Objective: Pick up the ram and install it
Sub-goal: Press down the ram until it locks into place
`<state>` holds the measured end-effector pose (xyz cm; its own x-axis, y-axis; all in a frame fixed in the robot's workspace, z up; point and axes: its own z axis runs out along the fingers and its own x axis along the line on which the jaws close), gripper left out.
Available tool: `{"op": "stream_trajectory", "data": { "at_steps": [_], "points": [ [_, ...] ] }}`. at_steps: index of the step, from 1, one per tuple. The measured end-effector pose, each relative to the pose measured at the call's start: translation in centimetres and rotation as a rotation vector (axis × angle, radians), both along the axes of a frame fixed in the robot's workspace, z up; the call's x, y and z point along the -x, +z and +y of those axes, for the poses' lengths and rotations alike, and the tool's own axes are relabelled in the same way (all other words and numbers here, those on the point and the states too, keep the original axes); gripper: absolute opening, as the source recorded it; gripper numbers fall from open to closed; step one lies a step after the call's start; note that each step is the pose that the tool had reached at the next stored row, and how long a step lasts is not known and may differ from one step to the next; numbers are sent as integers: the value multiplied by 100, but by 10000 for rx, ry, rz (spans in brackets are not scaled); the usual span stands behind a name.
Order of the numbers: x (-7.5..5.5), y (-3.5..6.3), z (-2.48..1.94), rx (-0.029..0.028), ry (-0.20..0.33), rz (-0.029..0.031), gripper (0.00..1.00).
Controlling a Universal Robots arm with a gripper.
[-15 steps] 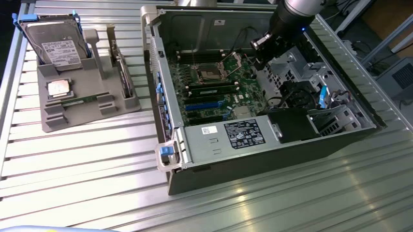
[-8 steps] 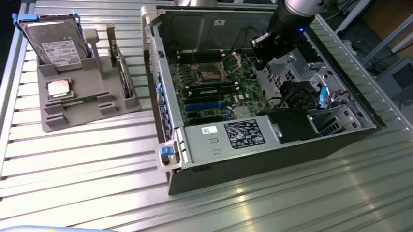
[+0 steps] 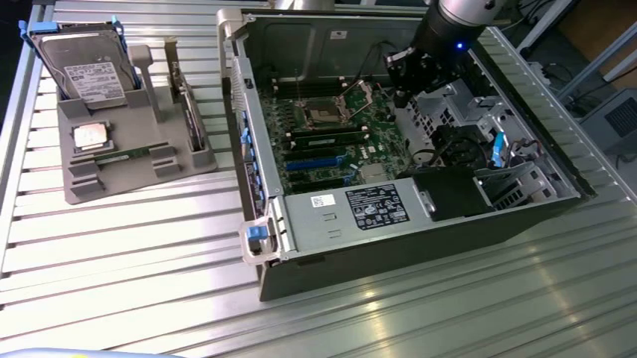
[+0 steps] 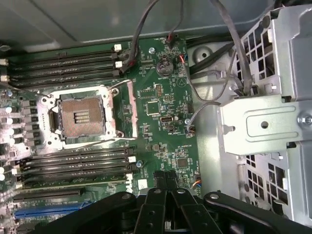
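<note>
Ram point(image 3: 127, 156) on grey tray point(image 3: 85, 186) — end effector point(image 4: 165, 181) closed, over motherboard point(image 4: 165, 107)

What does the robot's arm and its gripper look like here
The arm is a rounded silver tube that passes into a black cylindrical wrist section with a small blue light glowing on it. Below that sits the gripper, black and boxy. From the wrist view the gripper shows matte black linkage bars joined by round silver pins, meeting at two narrow black fingers.
</note>
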<state>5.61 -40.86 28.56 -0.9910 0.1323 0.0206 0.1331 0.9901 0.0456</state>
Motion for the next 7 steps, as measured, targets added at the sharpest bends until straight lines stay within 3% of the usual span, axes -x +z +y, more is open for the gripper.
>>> {"op": "stream_trajectory", "data": {
  "at_steps": [2, 7],
  "points": [
    [0, -1, 0, 0, -456, 0, 11],
    [0, -1, 0, 0, -511, 0, 11]
  ]
}}
